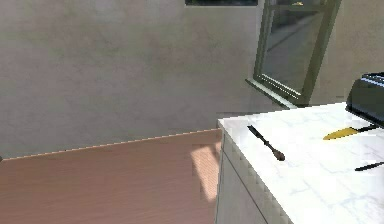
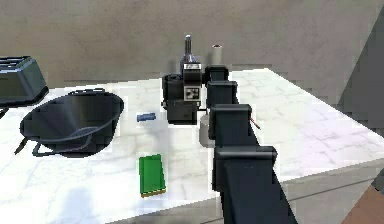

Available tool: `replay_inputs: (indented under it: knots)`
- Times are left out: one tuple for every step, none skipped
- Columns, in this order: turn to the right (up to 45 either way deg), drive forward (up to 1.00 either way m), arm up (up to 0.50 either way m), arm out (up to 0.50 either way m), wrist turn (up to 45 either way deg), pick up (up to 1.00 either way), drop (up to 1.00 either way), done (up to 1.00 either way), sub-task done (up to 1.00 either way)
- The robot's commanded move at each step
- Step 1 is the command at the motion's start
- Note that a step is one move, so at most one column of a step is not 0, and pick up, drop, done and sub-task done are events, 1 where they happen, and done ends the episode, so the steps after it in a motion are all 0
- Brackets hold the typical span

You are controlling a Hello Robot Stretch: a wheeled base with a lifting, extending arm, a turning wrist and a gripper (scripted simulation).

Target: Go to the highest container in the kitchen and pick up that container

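My tool hangs over the white bench, and I cannot tell whether its jaws stand apart or together, nor if it holds something (things stand right behind it). I judge the slim grey bottle, near the bench's far edge just beyond the tool, to be the container. To grasp it well I should line up slowly and not knock the pale upright cylinder beside it.
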Motion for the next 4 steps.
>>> replay_inputs:
  knots:
    - [0.0, 0.00, 0.00, 0.00, 21.0, 0.00, 0.00, 0.00, 0.00]
    - [0.0, 0.00, -0.16, 0.00, 0.0, 0.00, 0.00, 0.00, 0.00]
    - [0.0, 0.00, 0.00, 0.00, 0.0, 1.00, 0.00, 0.00, 0.00]
    - [0.0, 0.00, 0.10, 0.00, 0.0, 0.00, 0.00, 0.00, 0.00]
